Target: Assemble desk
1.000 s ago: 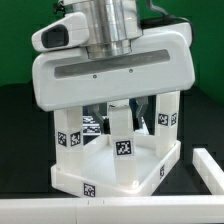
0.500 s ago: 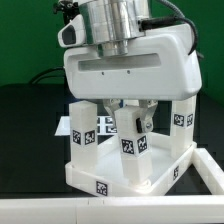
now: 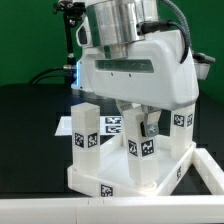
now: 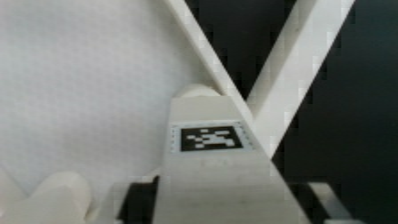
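Note:
The white tabletop (image 3: 120, 182) lies with its tray side up in the exterior view. Two white legs stand upright in its corners, one on the exterior view's left (image 3: 85, 138) and one on the exterior view's right (image 3: 181, 120). My gripper (image 3: 138, 126) comes down from above, shut on a third upright leg (image 3: 143, 150) at the near middle, whose foot sits in the tabletop. In the wrist view this leg (image 4: 217, 150) shows its tag, with my gripper (image 4: 228, 203) round it, dark fingers (image 4: 143, 200) on both sides, and the tabletop's inner face (image 4: 89, 90) beside it.
A white bar (image 3: 50, 212) runs along the front edge and another white piece (image 3: 208, 172) lies at the exterior view's right. Marker tags (image 3: 112, 124) show behind the legs. The table (image 3: 30, 130) is black. My large white hand hides the desk's rear.
My hand has turned about its upright axis and shifted toward the exterior view's right with the leg. The tabletop has also shifted right since the earliest frame.

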Motion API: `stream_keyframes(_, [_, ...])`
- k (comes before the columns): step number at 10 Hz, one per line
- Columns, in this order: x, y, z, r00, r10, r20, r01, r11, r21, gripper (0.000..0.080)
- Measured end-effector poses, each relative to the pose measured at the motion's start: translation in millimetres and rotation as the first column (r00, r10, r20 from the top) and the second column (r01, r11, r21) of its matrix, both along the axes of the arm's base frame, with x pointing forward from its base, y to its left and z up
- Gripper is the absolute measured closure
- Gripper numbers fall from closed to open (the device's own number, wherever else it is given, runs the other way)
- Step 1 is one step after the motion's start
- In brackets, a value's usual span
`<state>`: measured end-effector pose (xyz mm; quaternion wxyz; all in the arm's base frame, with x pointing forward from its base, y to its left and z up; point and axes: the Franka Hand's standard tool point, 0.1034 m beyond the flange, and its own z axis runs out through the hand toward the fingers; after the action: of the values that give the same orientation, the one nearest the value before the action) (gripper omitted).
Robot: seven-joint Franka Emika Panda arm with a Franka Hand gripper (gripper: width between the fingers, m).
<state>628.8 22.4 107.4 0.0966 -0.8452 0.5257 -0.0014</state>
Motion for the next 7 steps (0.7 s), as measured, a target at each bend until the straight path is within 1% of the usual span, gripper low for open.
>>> stream_keyframes(1, [-1.1, 1.1, -1.1, 0.997, 0.077, 0.007, -0.077, 0.997, -0.012, 0.0420])
stream_keyframes(2, [-4.4, 6.1, -3.5, 0.976, 0.217, 0.008, -0.217, 0.976, -0.032, 0.0283])
stream_keyframes(3, [-3.4, 4.3, -3.1, 0.906, 0.422, 0.035, -0.419, 0.906, -0.061, 0.0283])
stream_keyframes(4, [-2.0, 2.1, -2.0, 0.834, 0.550, 0.052, -0.545, 0.834, -0.083, 0.0178])
stream_keyframes(5, [-1.7, 4.1, -0.9, 0.789, 0.612, 0.059, -0.606, 0.790, -0.096, 0.0158])
stream_keyframes(7, [-1.9, 3.0, -1.9, 0.713, 0.698, 0.064, -0.690, 0.715, -0.116, 0.0151])
